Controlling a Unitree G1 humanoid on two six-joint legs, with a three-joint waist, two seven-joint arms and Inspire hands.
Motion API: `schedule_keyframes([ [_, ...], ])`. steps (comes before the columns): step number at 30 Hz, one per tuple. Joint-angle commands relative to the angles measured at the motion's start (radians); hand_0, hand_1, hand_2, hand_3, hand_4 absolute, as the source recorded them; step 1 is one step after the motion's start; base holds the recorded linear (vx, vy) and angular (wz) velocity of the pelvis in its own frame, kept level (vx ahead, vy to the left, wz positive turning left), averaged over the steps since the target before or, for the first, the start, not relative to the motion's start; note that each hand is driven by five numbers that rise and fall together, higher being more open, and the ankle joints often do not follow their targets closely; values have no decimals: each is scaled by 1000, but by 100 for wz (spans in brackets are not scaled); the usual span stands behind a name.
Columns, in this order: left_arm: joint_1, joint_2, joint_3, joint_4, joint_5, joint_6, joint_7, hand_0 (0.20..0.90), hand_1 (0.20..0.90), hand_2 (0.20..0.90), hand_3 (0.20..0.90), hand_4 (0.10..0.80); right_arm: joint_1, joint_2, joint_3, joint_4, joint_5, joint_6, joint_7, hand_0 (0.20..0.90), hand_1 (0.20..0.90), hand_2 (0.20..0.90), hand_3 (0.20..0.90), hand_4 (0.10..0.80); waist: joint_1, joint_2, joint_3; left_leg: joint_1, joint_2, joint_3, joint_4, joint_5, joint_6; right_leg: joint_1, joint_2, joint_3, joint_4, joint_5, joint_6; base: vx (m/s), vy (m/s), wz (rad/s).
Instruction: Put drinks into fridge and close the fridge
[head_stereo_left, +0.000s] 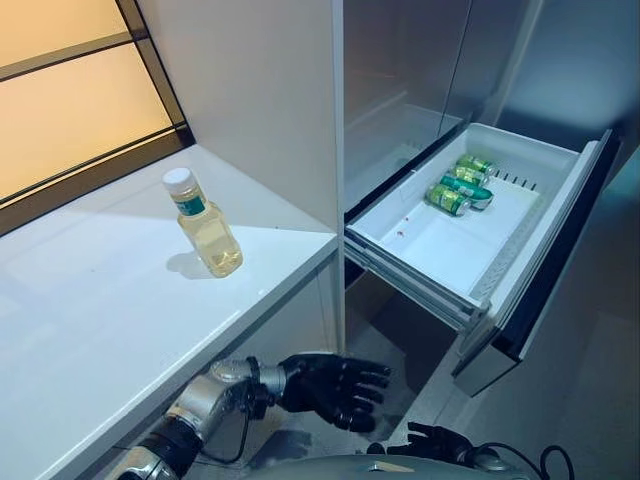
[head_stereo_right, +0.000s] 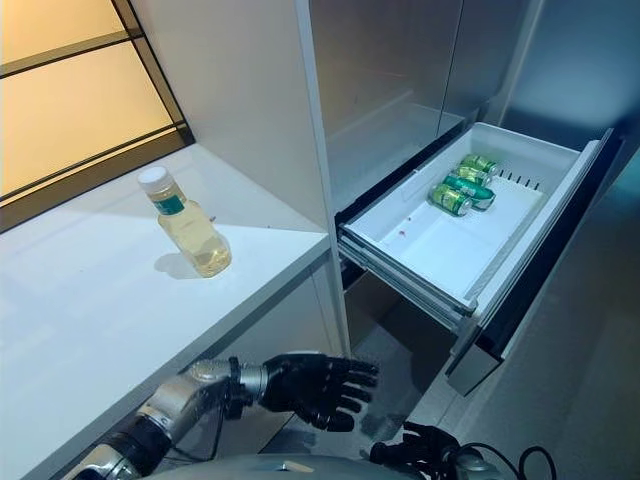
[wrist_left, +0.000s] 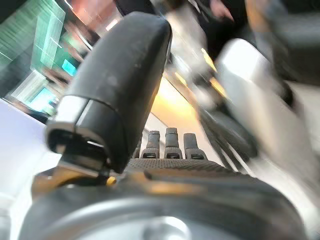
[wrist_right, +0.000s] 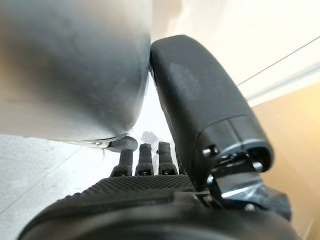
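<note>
A clear bottle of yellow drink with a white cap (head_stereo_left: 204, 224) stands upright on the white counter (head_stereo_left: 90, 310), left of the fridge. The fridge's lower drawer (head_stereo_left: 440, 248) is pulled out, and green cans (head_stereo_left: 460, 184) lie at its far end. My left hand (head_stereo_left: 330, 388) hangs below the counter's front edge with its fingers straight and holds nothing; it also shows in the left wrist view (wrist_left: 170, 145). My right hand (head_stereo_left: 435, 440) is low at the bottom of the view, fingers relaxed and empty, and shows in its wrist view (wrist_right: 145, 157).
The fridge's tall white side wall (head_stereo_left: 260, 90) rises between the counter and the drawer. A window with a dark frame (head_stereo_left: 70, 110) runs behind the counter. Grey floor (head_stereo_left: 590, 390) lies right of the drawer.
</note>
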Motion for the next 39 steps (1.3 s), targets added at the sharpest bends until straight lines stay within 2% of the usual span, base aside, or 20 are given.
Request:
schedule_keyframes([
  [1,-79,-110,41,-176,-445,-16,-116,900,900,900,900,800,-14,30,25,24,16,-42,-5,900,900,900,900,800,-4,-36,-20,-51,-17,41,5,-10,9,57,-44,14,7,-27,88,33,-22,1],
  [3,-91,-145,48,-231,-592,-62,-72,900,900,900,900,800,-18,41,33,31,19,-41,-13,900,900,900,900,800,-4,-41,-21,-47,-16,41,5,-15,8,61,-44,17,7,-27,85,16,-10,0],
  [7,-123,-203,83,-292,-848,-204,23,900,900,900,900,800,-21,62,52,39,32,-40,-28,900,900,900,900,800,2,-52,-23,-42,-16,35,5,-19,8,69,-44,13,7,-31,78,0,0,0],
  [10,-139,-224,103,-344,-931,-312,57,900,900,900,900,800,-20,79,63,39,46,-39,-42,900,900,900,900,800,12,-61,-25,-42,-17,26,5,-18,8,72,-45,7,7,-32,75,2,-20,3],
  [11,-143,-222,105,-363,-929,-373,54,900,900,900,900,800,-18,85,71,37,53,-38,-48,900,900,900,900,800,15,-64,-26,-42,-17,24,5,-18,8,73,-46,4,7,-33,74,-3,-27,5],
  [14,-154,-212,116,-414,-912,-471,62,900,900,900,900,800,-17,93,79,34,56,-36,-57,900,900,900,900,800,20,-68,-26,-44,-15,18,5,-16,6,74,-46,-2,7,-34,74,-6,-17,6],
  [17,-165,-183,150,-456,-789,-634,125,900,900,900,900,800,-8,99,88,29,49,-33,-64,900,900,900,900,800,27,-71,-28,-47,-14,13,5,-16,6,75,-45,-7,7,-38,73,-10,-9,6],
  [18,-170,-150,181,-470,-690,-750,161,900,900,900,900,800,2,98,89,28,45,-37,-65,900,900,900,900,800,32,-72,-29,-48,-13,8,5,-15,6,76,-45,-10,7,-41,74,-6,-7,6],
  [21,-174,-82,263,-490,-551,-935,256,900,900,900,900,800,27,95,91,17,36,-47,-63,900,900,900,900,800,40,-73,-32,-52,-11,-1,5,-11,2,78,-44,-18,7,-47,74,-6,-9,7],
  [22,-178,-65,295,-488,-526,-969,280,900,900,900,900,800,33,93,91,18,33,-51,-63,900,900,900,900,800,45,-74,-33,-54,-10,-6,5,-10,1,79,-44,-23,7,-49,73,-4,-7,11],
  [25,-187,-42,363,-495,-438,-1020,352,900,900,900,900,800,40,95,96,22,33,-59,-63,900,900,900,900,800,57,-77,-37,-58,-10,-18,5,-6,-4,82,-44,-34,7,-55,72,4,-9,12],
  [27,-197,-29,407,-502,-311,-1059,482,900,900,900,900,800,39,99,104,21,32,-54,-66,900,900,900,900,800,66,-80,-42,-61,-10,-28,5,-4,-7,84,-44,-45,7,-61,70,13,-10,15],
  [31,-210,-10,454,-474,-165,-990,615,900,900,900,900,800,33,95,111,24,31,-47,-63,900,900,900,900,800,79,-79,-47,-64,-11,-41,5,1,-11,90,-46,-64,7,-68,66,16,-1,21],
  [35,-211,18,501,-433,-13,-967,769,900,900,900,900,800,30,92,121,27,16,-43,-59,900,900,900,900,800,92,-75,-50,-65,-12,-52,5,5,-14,97,-49,-84,7,-75,65,19,11,18],
  [39,-203,43,528,-403,88,-934,850,900,900,900,900,800,31,87,127,28,1,-36,-52,900,900,900,900,800,100,-72,-53,-68,-11,-61,5,9,-18,100,-50,-97,7,-81,63,20,14,15],
])
